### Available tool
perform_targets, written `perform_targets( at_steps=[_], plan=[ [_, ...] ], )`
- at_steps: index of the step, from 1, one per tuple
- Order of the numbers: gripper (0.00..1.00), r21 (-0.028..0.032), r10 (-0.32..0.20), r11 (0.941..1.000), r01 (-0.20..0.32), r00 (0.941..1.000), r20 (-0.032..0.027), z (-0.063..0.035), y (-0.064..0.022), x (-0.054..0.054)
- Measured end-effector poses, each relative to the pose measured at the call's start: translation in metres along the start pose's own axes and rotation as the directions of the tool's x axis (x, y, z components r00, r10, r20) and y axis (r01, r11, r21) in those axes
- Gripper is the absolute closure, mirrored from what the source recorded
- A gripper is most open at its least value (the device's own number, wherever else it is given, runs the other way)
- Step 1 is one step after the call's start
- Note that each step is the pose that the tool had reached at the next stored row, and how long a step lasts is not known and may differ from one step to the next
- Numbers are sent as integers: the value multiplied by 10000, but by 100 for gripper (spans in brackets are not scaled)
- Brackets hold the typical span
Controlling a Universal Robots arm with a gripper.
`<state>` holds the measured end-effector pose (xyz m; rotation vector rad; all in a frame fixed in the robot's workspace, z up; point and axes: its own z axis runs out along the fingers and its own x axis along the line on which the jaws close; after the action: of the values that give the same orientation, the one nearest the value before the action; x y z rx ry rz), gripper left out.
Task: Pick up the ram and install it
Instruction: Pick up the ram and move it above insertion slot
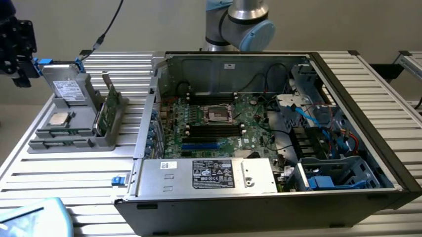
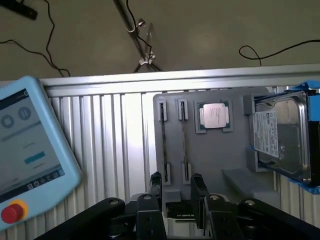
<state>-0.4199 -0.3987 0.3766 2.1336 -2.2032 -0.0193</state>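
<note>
Robot cell with an open computer. A pale floor (image 2: 210, 30) crossed by loose cables (image 2: 270, 50) lies beyond the far edge of a ribbed aluminium worktop (image 1: 72, 173). On the worktop we see, in falling order of size: the open computer case (image 1: 264, 212), with the arm (image 1: 240, 24) rising behind it. Inside the case are the motherboard (image 1: 250, 118) and a grey power supply (image 1: 204, 175). To the exterior view's left of the case stands a grey fixture (image 1: 99, 140). A blue teach pendant (image 2: 30, 150) lies at the near corner.

The fixture carries a hard drive (image 1: 66, 86), an upright green card (image 1: 108, 111), a square silver processor (image 1: 59, 118), and the ram (image 2: 184, 145). The ram stands on edge in the slot just beside the processor, and we see it as a thin dark line. The pincer (image 2: 176, 182) is parted, with grey fixture showing between its black fingers (image 2: 156, 185), and it holds nothing. It is clear of the ram. One end of the stick appears near a fingertip, though we cannot tell the height between them.

The case walls rise on all sides of the motherboard, whose black memory slots (image 1: 214, 129) sit beside the socket, open from above. Bare ribbed surface separates fixture and pendant.
</note>
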Motion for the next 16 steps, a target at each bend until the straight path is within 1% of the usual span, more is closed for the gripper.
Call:
perform_targets(
  at_steps=[3, 5, 13, 15, 16],
  plan=[
    [63, 26, -543, 9985, 543, 9985, -32, 14, -1, -1],
    [63, 36, -758, 9971, 758, 9971, -47, 38, 9, -2],
    [63, 113, -1015, 9948, 1015, 9948, -38, 156, 86, -4],
    [63, 135, -1034, 9945, 1034, 9946, -28, 187, 94, -2],
    [63, 146, -1034, 9945, 1034, 9946, -13, 203, 95, -1]
  ],
)
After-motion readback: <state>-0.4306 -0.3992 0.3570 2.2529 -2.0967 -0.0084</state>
